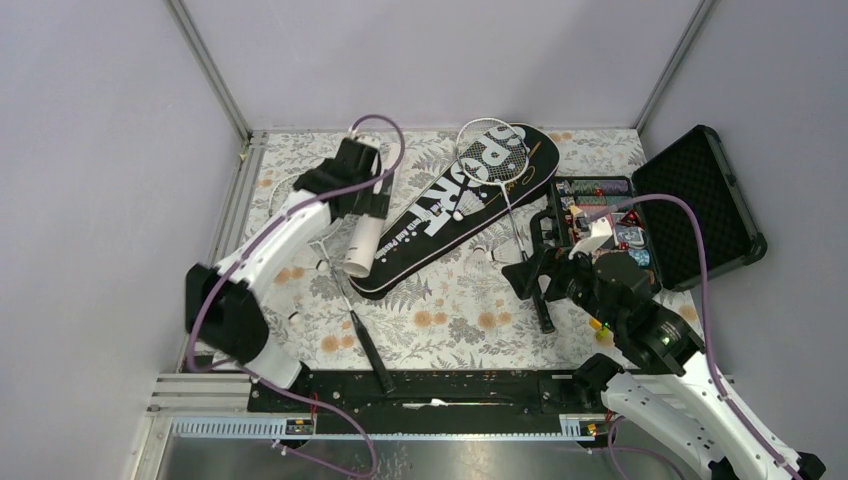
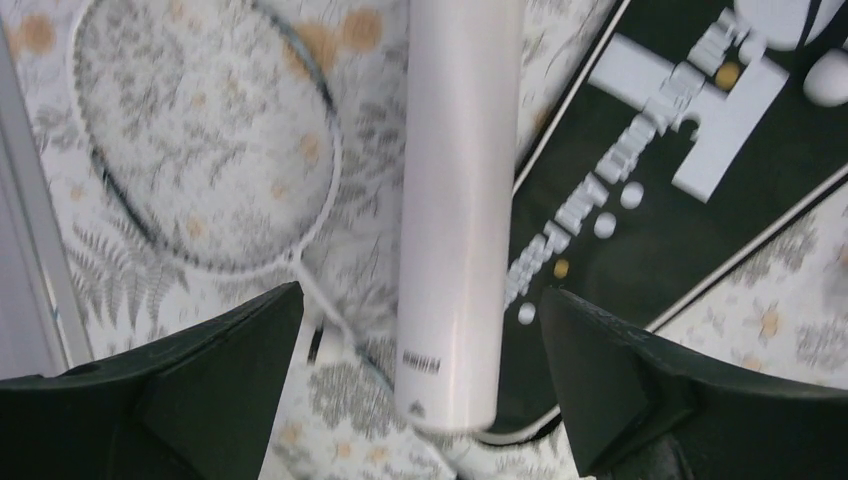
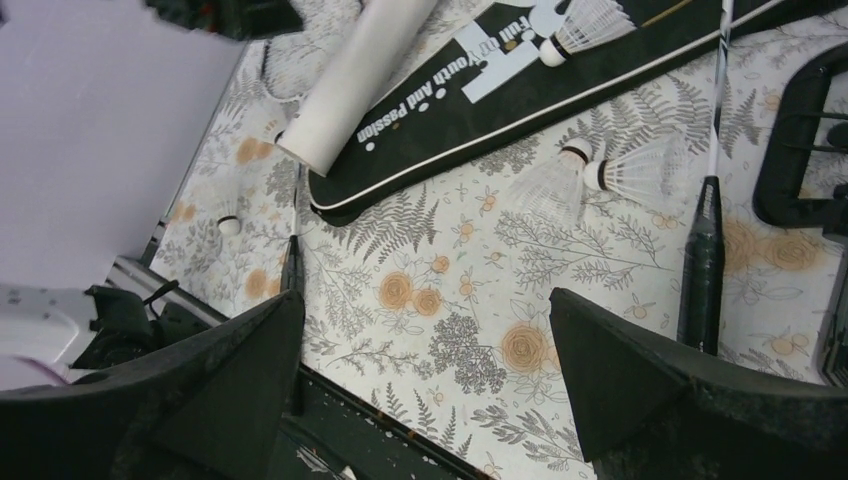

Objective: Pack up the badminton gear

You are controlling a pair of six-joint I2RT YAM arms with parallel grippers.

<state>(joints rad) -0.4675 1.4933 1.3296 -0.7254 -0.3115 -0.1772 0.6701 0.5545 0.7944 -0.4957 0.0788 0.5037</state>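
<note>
Top view: we find the white tube (image 1: 362,245) toward the counter's left edge, overlapping the racket bag (image 1: 405,255), beneath the left gripper (image 1: 365,208), the nearer one.
Left wrist: gripper apart, straddling the tube, whose long axis crosses the gap.
Right wrist: right gripper (image 3: 425,310) apart, empty.

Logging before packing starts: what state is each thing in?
Bag: flat, looks closed.
Tube: lying across bag's edge.
Rackets: loose; one with head on bag, other on table.
Shuttlecocks: scattered, one on bag.
Case: lid open.
Left gripper: open, above tube.
Right gripper: open, empty, above table.
</note>
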